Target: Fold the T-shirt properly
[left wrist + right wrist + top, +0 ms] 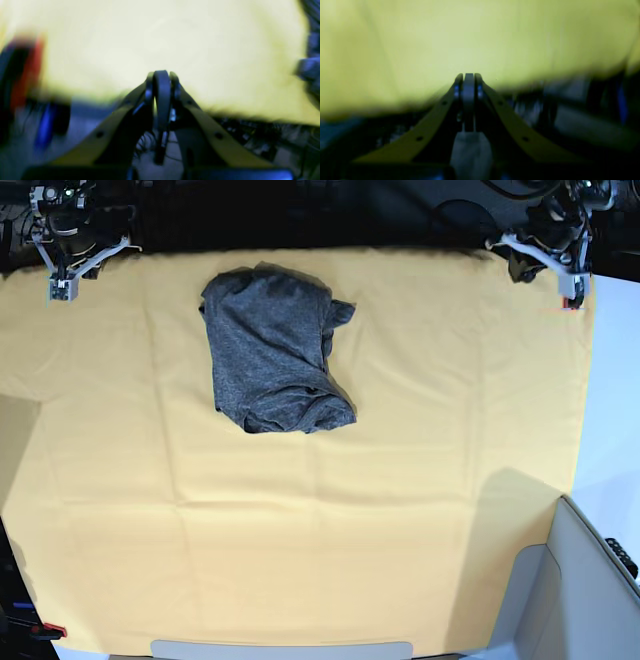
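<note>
The dark grey T-shirt [275, 350] lies bunched in a rough folded heap on the yellow-orange table cloth [320, 510], at the back, left of centre. My right gripper [62, 288] hovers at the back left corner of the cloth, well apart from the shirt. In the blurred right wrist view it [469, 76] is shut, with nothing between its fingers. My left gripper [570, 292] is at the back right corner, far from the shirt. The left wrist view shows it [162, 75] shut and empty as well.
A grey bin or tray edge [585, 580] stands at the front right corner. A pale strip [280, 650] runs along the cloth's front edge. Dark clutter lies beyond the back edge. In the left wrist view there is a blurred red and black object [22, 72] on the left.
</note>
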`<state>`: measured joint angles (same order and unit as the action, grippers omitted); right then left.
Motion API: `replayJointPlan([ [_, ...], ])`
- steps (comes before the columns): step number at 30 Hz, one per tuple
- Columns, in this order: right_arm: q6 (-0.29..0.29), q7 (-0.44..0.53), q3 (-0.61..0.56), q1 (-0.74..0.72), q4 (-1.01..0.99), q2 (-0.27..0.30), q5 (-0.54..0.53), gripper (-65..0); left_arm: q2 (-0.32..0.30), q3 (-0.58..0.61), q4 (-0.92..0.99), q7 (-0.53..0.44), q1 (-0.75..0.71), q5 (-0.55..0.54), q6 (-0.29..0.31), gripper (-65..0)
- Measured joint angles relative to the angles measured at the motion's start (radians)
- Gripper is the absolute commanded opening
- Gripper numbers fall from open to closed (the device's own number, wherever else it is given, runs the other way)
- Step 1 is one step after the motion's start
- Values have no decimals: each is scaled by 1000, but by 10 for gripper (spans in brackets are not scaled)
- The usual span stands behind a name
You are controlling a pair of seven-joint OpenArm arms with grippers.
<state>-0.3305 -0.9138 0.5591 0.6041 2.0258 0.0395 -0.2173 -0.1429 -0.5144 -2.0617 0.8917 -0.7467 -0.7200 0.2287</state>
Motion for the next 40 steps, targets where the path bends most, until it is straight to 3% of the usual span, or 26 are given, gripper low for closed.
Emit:
replayJointPlan([
  [2,-7,-7,-2,79,-3,-37,-3,-650,55,-51,6,-9,-66,-2,-2,-646],
  [6,-7,-4,-3,146,-87,-130,1,-650,58,-31,143,-32,-66,8,-13,-646],
  [8,-6,19,-3,144,-203,-166,-9,-650,85,-23,275,-56,-47,-18,8,-646],
  [10,-5,1,-7,120,-370,-184,0,-650,114,-20,429,-68,-24,10,-10,-646],
  [13,3,3,-1,26,-677,-177,11,-650,137,-18,704,-93,64,22,-12,-646],
  [16,-3,43,2,-116,-1027,-147,19,-650,119,-18,1004,-216,190,9,-7,-645],
  [19,58,229,-1,-231,-1326,-127,76,-650,95,-7,1269,-388,308,0,-11,-645],
  [23,220,625,-2,-353,-1608,-126,237,-650,33,250,1521,-681,403,-4,-3,-644],
  [25,298,717,-2,-418,-1723,-130,345,-650,14,447,1590,-799,440,-3,-10,-644],
  [27,320,808,-3,-468,-1797,-132,407,-650,-5,653,1625,-896,475,-2,-11,-644],
  [30,374,883,-3,-510,-1822,-143,467,-650,-7,925,1709,-1041,539,-8,4,-644],
  [33,428,885,-3,-525,-1817,-147,491,-650,10,1107,1844,-1086,608,-5,0,-644],
  [35,457,885,-3,-523,-1817,-147,507,-650,11,1178,1878,-1103,613,-5,-1,-644],
  [40,465,881,-3,-518,-1819,-163,508,-650,16,1228,1886,-1099,608,-5,-8,-644],
])
